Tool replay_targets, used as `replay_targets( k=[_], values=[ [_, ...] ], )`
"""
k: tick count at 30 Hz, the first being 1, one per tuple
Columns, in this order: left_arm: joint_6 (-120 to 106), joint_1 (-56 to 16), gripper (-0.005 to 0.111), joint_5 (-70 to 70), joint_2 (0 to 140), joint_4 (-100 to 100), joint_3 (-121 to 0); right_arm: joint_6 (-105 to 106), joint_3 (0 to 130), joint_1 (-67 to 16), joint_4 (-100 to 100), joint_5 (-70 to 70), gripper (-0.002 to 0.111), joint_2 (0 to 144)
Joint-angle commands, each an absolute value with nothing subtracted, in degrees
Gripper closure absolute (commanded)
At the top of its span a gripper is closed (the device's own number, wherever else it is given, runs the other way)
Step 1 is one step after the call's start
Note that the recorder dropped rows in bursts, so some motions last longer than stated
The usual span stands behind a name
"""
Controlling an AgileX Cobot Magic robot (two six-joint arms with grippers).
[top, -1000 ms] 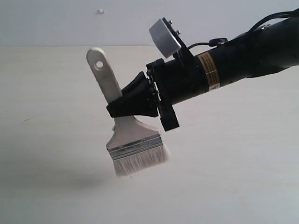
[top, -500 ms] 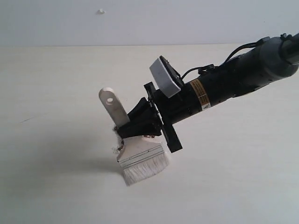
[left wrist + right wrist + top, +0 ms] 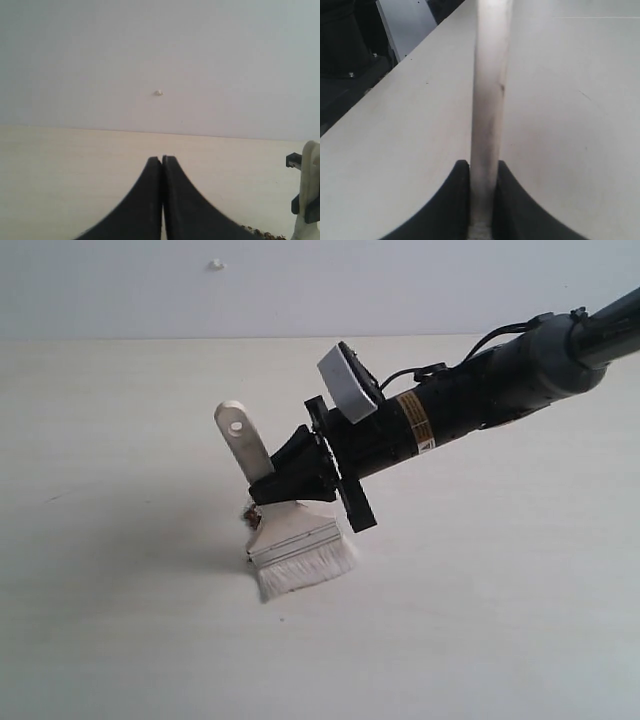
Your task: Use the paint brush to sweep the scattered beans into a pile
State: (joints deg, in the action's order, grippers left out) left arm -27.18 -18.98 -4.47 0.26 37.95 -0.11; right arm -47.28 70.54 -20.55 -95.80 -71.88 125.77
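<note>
My right gripper [image 3: 268,487] is shut on the paint brush [image 3: 290,540], clamping its cream handle [image 3: 487,110] between both black fingers. The brush leans with its holed handle end up and to the left, and its off-white bristles [image 3: 305,572] press on the pale table. A few reddish-brown beans [image 3: 249,513] peek out just behind the brush's left side; most are hidden by it. In the left wrist view more beans [image 3: 260,232] lie at the lower right beside the brush handle [image 3: 310,190]. My left gripper [image 3: 161,160] is shut on nothing, away from the brush.
The pale wooden table [image 3: 120,440] runs back to a grey-white wall [image 3: 300,280] that carries a small white knob [image 3: 215,264]. In the right wrist view the table's edge [image 3: 395,70] borders dark equipment [image 3: 345,45] beyond it.
The right arm has lowered the brush from mid-air to the table, bristles now touching down. Beans came into sight at the brush's left side.
</note>
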Motion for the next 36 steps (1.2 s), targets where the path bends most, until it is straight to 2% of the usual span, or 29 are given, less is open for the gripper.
replay_targets(
  k=[1, 8, 17, 19, 21, 27, 31, 36],
  values=[
    [-27.01, -19.37, 0.107, -4.45, 0.00, 37.92, 0.00, -48.83, 73.18, -20.21, -97.58, -69.96, 0.108, 126.04],
    [-27.01, -19.37, 0.107, -4.45, 0.00, 37.92, 0.00, -58.19, 74.09, -20.21, -99.95, -69.96, 0.108, 122.78],
    [-27.01, -19.37, 0.107, -4.45, 0.00, 37.92, 0.00, -78.01, 74.09, -20.34, -99.95, -69.96, 0.108, 104.97],
    [-27.01, -19.37, 0.107, -4.45, 0.00, 37.92, 0.00, -87.27, 72.89, -20.34, -99.95, -60.89, 0.108, 100.97],
    [-27.01, -19.37, 0.107, -4.45, 0.00, 37.92, 0.00, -90.49, 69.34, -21.05, -99.95, -47.68, 0.108, 97.39],
    [-27.01, -19.37, 0.107, -4.56, 0.00, 37.92, 0.00, -97.48, 58.53, -24.30, -99.95, -19.34, 0.108, 88.29],
    [-27.01, -19.37, 0.107, -4.56, 0.00, 37.92, 0.00, -113.71, 52.79, -24.20, -99.95, -16.03, 0.108, 85.36],
    [-27.01, -19.37, 0.107, -4.56, 0.00, 37.92, 0.00, -117.73, 49.45, -22.53, -99.95, -17.94, 0.108, 86.61]
  ],
)
